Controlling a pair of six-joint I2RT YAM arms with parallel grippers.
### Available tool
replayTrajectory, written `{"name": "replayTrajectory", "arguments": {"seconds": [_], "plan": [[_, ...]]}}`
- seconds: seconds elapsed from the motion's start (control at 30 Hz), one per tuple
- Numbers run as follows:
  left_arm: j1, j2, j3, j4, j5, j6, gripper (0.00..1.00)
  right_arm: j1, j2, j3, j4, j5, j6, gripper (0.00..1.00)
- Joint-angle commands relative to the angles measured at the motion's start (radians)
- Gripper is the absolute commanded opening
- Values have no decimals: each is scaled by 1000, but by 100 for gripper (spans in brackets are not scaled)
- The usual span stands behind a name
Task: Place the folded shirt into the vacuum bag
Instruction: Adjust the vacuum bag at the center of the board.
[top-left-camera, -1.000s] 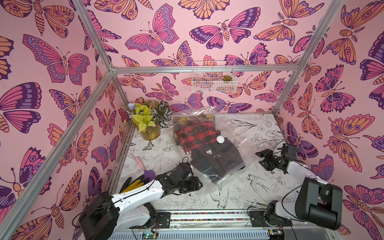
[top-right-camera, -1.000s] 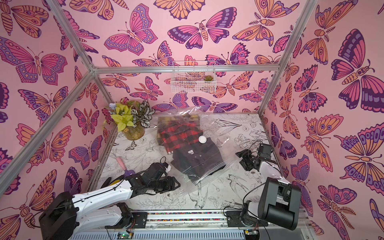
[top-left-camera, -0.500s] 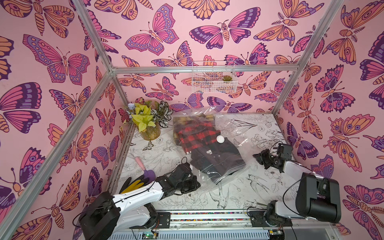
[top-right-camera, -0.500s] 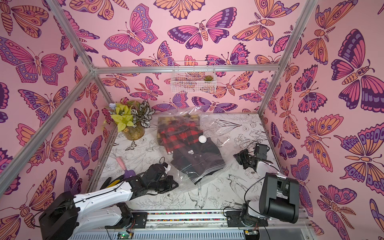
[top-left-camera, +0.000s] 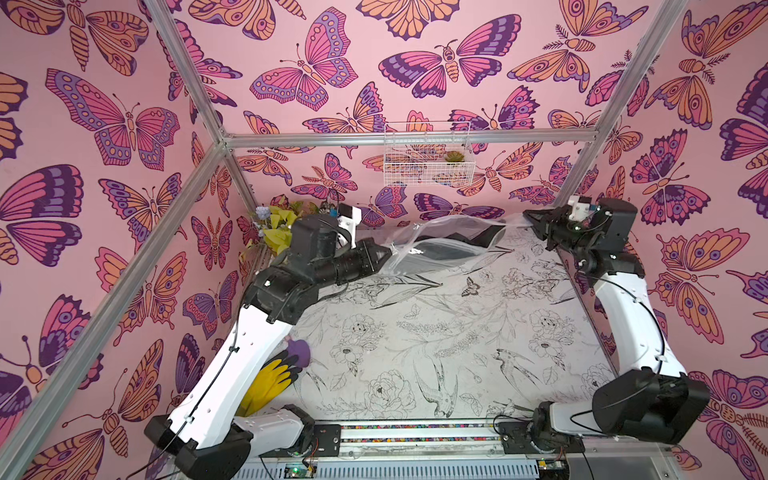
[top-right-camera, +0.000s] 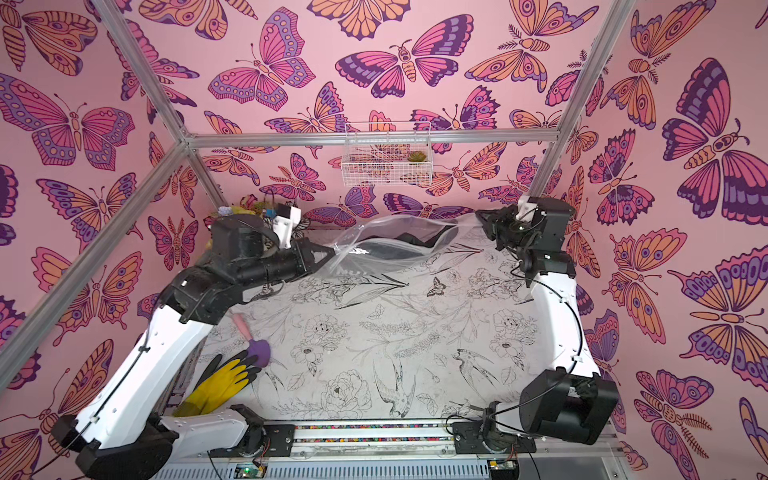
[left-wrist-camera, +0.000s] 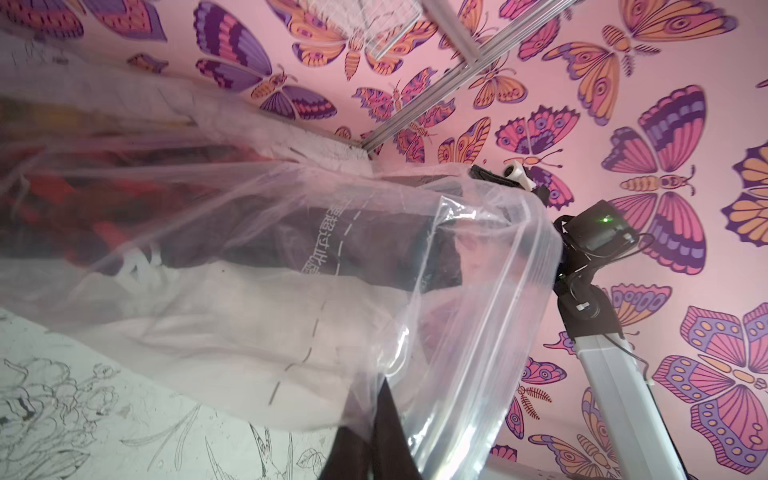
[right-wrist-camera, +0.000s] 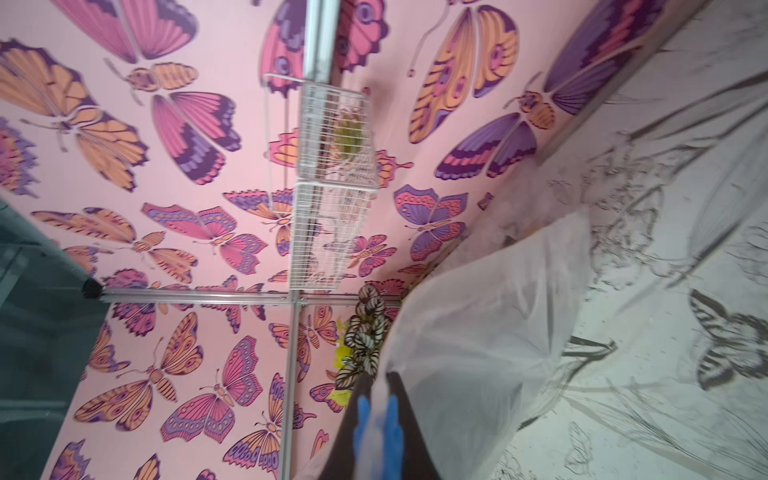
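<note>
Left gripper (top-left-camera: 385, 251) held one edge of the vacuum bag (top-left-camera: 432, 254), jaws closed. Right gripper (top-left-camera: 528, 215) gripped the opposite edge likewise.

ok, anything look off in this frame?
Nothing spilled or damaged. The vacuum bag is held up off the table at its mouth, slung between the left gripper and right gripper, both shut on its rim, sagging around the dark shirt inside. Yellow gloves lie partly under the left arm.

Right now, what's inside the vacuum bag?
Through the clear vacuum bag a dark shirt shows, with blurred red fabric beyond it; inside or behind, I cannot tell. Crinkles and glare hide the rest.
</note>
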Motion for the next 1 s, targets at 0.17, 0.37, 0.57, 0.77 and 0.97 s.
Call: {"name": "replayTrajectory", "arguments": {"seconds": [0.17, 0.37, 0.57, 0.77, 0.97], "plan": [[20, 34, -20, -42, 80, 38, 0, 1, 13, 26, 20, -49, 42, 0], [3, -62, -193, 38, 162, 2, 0, -16, -39, -156, 51, -36, 52, 0], [-46, -136, -346, 101, 240, -1, 10, -39, -143, -349, 48, -15, 21, 0], [-31, -197, -421, 78, 238, 39, 34, -74, -302, -494, -126, 11, -133, 0], [-34, -136, -445, 85, 235, 78, 42, -81, -407, -606, -286, 88, -289, 0]]}}
